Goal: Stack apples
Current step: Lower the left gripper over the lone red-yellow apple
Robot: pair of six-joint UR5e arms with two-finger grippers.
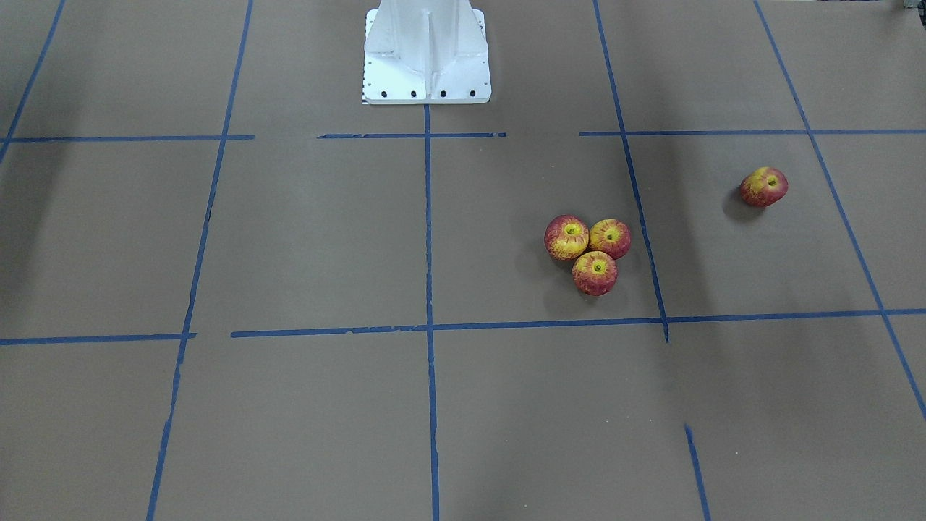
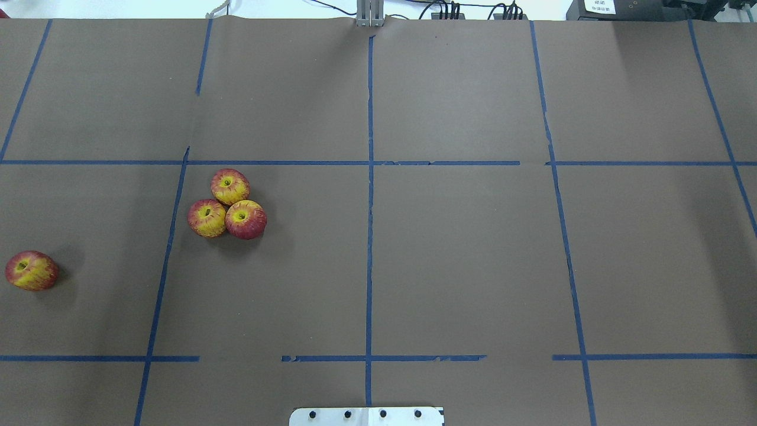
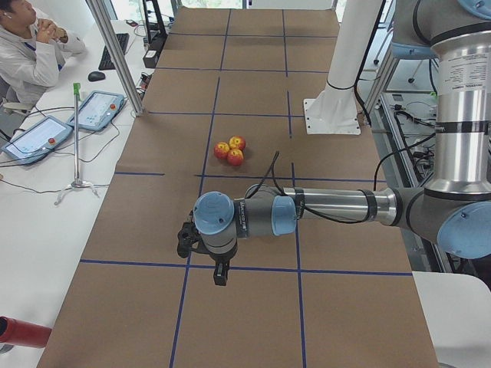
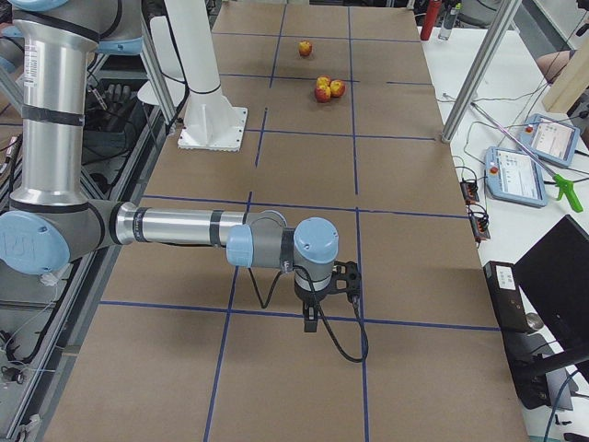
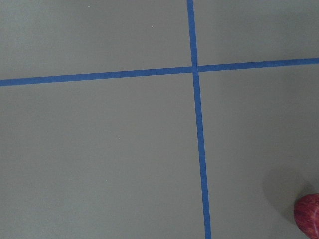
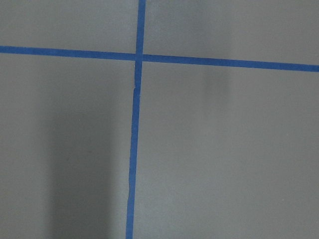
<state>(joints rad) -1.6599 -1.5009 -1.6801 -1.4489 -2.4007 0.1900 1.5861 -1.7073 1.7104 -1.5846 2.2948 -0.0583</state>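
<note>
The fingers of the left gripper [image 3: 220, 272] are showing only from the side camera, so I cannot tell if they are spread or closed, and nothing is hanging between them that I can see. The same is true for the right gripper [image 4: 310, 319], which is pointing down over a blue tape crossing [image 6: 138, 56], far from any fruit. Under the left wrist camera, only the red edge of the lone apple [image 5: 307, 221] is appearing, so this gripper is hanging near it but not above it. The lone apple [image 2: 31, 270] is sitting upright at the far left of the brown paper table [image 2: 461, 254], well apart from the others. The three apples [image 2: 227, 205] are sitting upright and touching each other in a triangle, just right of a tape line on the left half. Nothing is stacked yet, I judge. The danger is rolling: the lone apple is offering a round surface, so it may slip from the grasp. If it is set off the hollow between the three, it may roll down or push them apart.
</note>
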